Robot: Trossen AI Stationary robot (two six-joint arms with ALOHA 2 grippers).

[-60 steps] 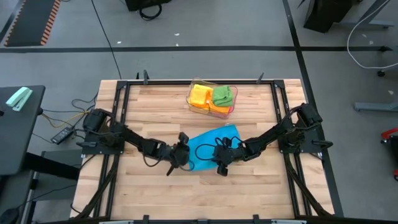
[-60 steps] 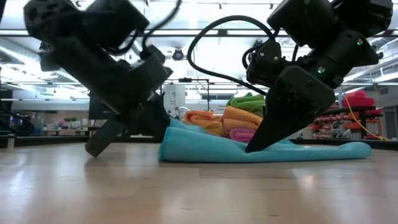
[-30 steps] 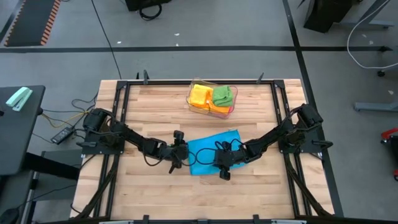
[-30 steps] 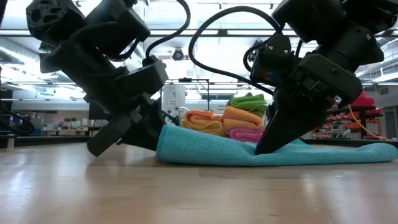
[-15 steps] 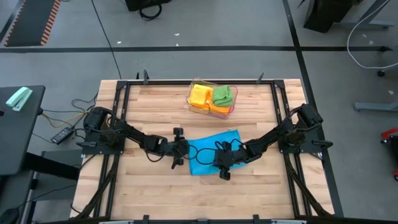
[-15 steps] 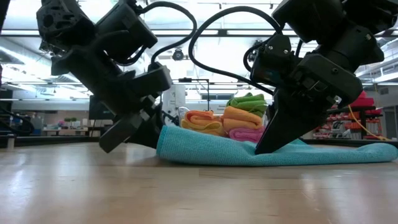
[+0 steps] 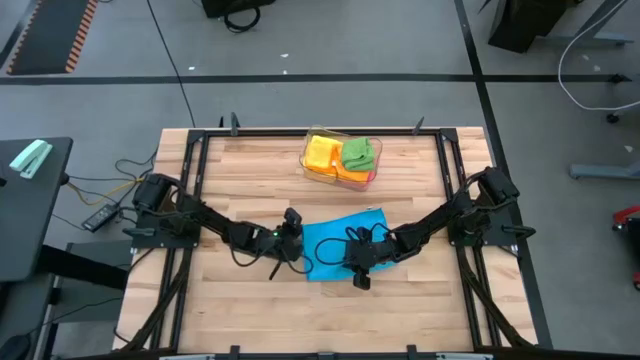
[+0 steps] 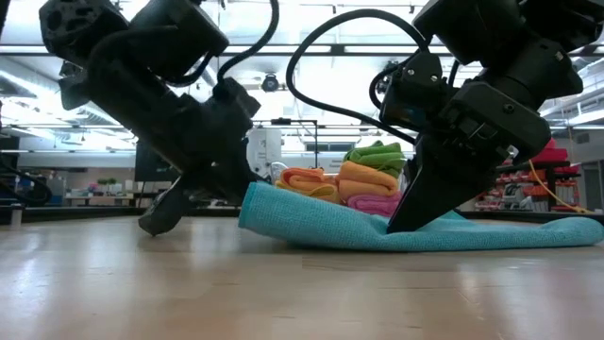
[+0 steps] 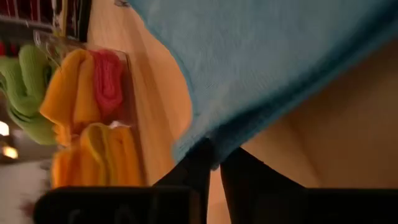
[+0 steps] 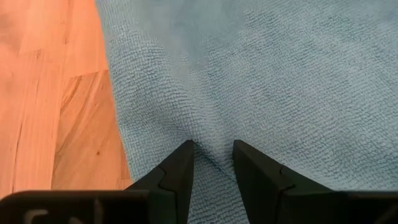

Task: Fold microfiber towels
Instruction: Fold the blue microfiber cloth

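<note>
A blue microfiber towel [image 7: 345,235] lies spread on the wooden table [image 7: 230,310] between my two arms. My left gripper [image 7: 293,242] is at its left edge and holds it. My right gripper [image 7: 358,266] stands on the towel's near part, pointing steeply down, its fingers part open and pressed on the cloth. Folded green [image 7: 360,152], yellow-orange [image 7: 320,153] and pink [image 7: 352,178] towels sit in a clear tray [image 7: 307,166] at the far middle. My left gripper pinches the blue towel's left edge [image 9: 208,146] between its two fingers [image 9: 194,169], coming in from the table's left and slanting down. That edge [image 8: 250,203] is raised a little off the wood while the rest of the towel lies on the table. My right gripper comes from above, slanting from the right, and its fingers [image 10: 179,167] dig into the towel's near part. A small ridge of cloth [image 10: 211,146] is gathered between the fingertips, with creases running into it. The towel lies on the table here.
The tray with folded towels [image 8: 363,179] stands just beyond the blue towel. Bare wood lies near the table's front edge [image 7: 330,330] and to the left [image 7: 215,170]. A dark metal frame [image 7: 190,160] runs round the tabletop.
My left gripper has rolled its wrist and opened slightly, still holding the blue towel's left edge, which still stands a little off the table. The rest of the towel has stayed put.
</note>
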